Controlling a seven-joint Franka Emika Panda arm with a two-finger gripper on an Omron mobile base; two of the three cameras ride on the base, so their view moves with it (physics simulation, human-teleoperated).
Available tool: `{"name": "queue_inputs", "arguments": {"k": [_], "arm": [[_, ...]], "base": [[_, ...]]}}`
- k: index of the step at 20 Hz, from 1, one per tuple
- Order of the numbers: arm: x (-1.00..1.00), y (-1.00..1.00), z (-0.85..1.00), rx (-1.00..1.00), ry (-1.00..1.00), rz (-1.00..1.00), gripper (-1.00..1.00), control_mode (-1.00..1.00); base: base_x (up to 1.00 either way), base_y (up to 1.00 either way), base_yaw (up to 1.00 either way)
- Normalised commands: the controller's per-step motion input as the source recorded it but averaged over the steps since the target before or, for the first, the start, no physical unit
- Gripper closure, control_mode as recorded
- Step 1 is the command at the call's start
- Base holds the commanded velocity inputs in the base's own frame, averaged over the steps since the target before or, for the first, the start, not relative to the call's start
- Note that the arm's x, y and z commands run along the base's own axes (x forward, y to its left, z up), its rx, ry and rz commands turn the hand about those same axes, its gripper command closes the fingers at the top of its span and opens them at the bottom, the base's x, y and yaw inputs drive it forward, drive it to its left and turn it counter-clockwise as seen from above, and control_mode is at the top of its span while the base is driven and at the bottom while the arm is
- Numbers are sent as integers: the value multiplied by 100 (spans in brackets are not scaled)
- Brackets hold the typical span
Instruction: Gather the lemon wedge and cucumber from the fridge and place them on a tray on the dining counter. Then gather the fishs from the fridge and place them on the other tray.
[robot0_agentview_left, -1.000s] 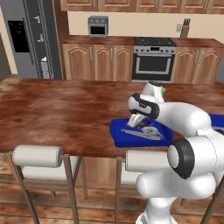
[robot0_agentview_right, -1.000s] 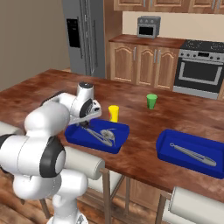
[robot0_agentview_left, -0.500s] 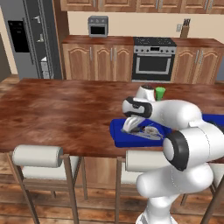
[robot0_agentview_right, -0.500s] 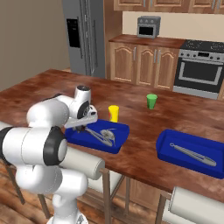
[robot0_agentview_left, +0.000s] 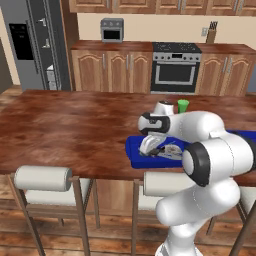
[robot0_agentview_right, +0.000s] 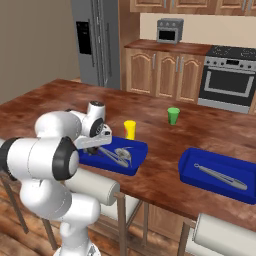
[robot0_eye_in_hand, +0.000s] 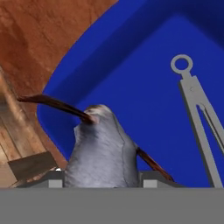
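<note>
My gripper (robot0_eye_in_hand: 101, 177) is shut on a grey fish (robot0_eye_in_hand: 103, 148) with dark red fins, held low over the near blue tray (robot0_eye_in_hand: 131, 65). In the left base view the gripper (robot0_agentview_left: 150, 147) sits inside this tray (robot0_agentview_left: 134, 152) at its left end. From the right base view, the gripper (robot0_agentview_right: 102, 145) reaches into the tray (robot0_agentview_right: 137, 150), where a grey fish (robot0_agentview_right: 124, 155) lies. The other blue tray (robot0_agentview_right: 200, 162) stands to the right. The lemon wedge and cucumber are out of view.
Metal tongs (robot0_eye_in_hand: 199, 113) lie in the near tray, and another pair (robot0_agentview_right: 220, 176) lies in the far one. A yellow cup (robot0_agentview_right: 130, 129) and a green cup (robot0_agentview_right: 173, 115) stand behind the trays. Stools line the counter's front edge. The fridge (robot0_agentview_left: 35, 45) is at the back left.
The hand has come down and slightly left, bringing the fish low into the near tray. The trays and cups have not moved.
</note>
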Motion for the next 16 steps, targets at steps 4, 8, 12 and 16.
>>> {"name": "queue_inputs", "arguments": {"k": [4,8,12,16], "arm": [[18,0,-9,0,1,0,100,-100],[21,0,-4,0,0,0,100,-100],[19,0,-5,0,1,0,-100,-100],[12,0,-5,0,1,0,-100,-100]], "base": [[0,0,0],[0,0,0],[0,0,0],[0,0,0]]}}
